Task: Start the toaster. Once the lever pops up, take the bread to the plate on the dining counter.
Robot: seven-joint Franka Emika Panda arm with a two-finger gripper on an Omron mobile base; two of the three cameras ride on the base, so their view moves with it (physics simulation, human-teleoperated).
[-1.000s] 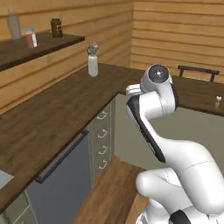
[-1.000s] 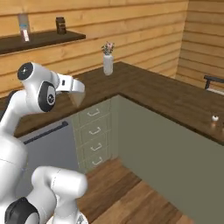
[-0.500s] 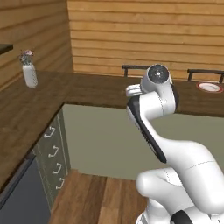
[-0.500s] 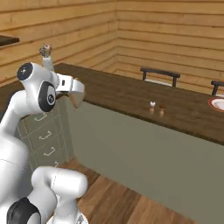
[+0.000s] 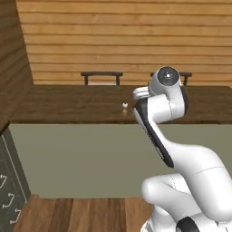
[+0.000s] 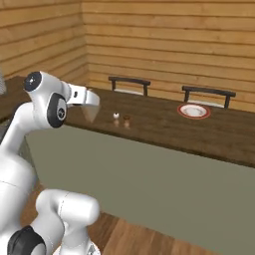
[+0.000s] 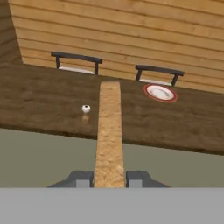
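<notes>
My gripper [image 7: 109,178] is shut on the bread [image 7: 109,131], a pale tan slice seen edge-on that runs up the middle of the hand view. From the right base view, the bread [image 6: 90,112] hangs under the gripper [image 6: 88,99] over the near edge of the dining counter [image 6: 164,129]. The plate [image 7: 160,92], red-rimmed with a white centre, lies on the dining counter [image 7: 39,98] ahead and to the right of the bread. It is also seen as the plate [image 6: 193,110] in front of the right chair. The toaster is out of view.
Two small shakers [image 6: 121,117] stand on the counter near the gripper; one shaker [image 5: 125,106] is beside the arm. Two dark chairs [image 7: 76,61] [image 7: 157,72] line the counter's far side before a wooden wall. Cabinet drawers [image 5: 7,190] are at the lower left.
The whole picture has swung: the kitchen counter with the vase has slid out to the left and the dining counter with the plate now lies ahead. The bread stays in the grip.
</notes>
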